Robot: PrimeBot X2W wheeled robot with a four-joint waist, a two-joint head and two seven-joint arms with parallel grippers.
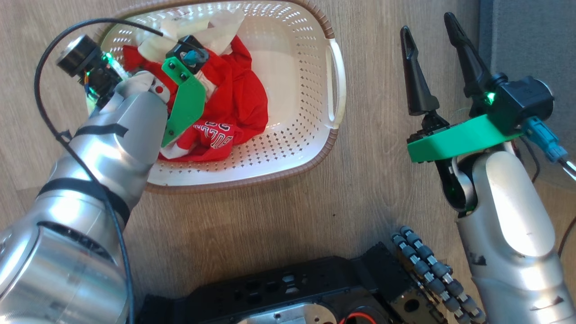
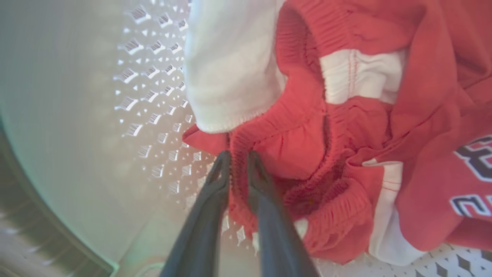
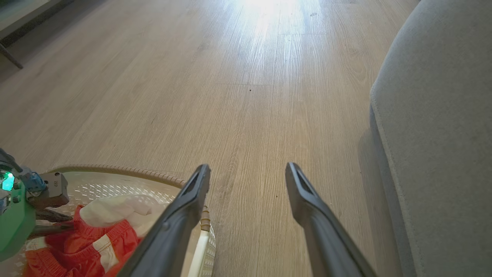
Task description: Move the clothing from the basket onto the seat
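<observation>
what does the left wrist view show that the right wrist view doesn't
Left wrist: a close look at the left jaws shut on a red elastic waistband of the clothing, with lettering at the right edge. Right wrist: the open right jaws above the wood floor, with the grey seat to their right. Both: the red and white clothing lying in the cream basket.

Bright daylight, soft wide-angle pictures.
Glare whitens the floor point(image 3: 269, 15) at the top of the right wrist view, and the seat point(image 3: 442, 134) throws a faint shadow beside it. In the head view, the basket point(image 1: 274, 76) gleams at its bare bottom and the right forearm point(image 1: 513, 202) carries a hot highlight. In the left wrist view the clothing point(image 2: 346, 154) looks washed out, and the basket wall is blurred and bent.
</observation>
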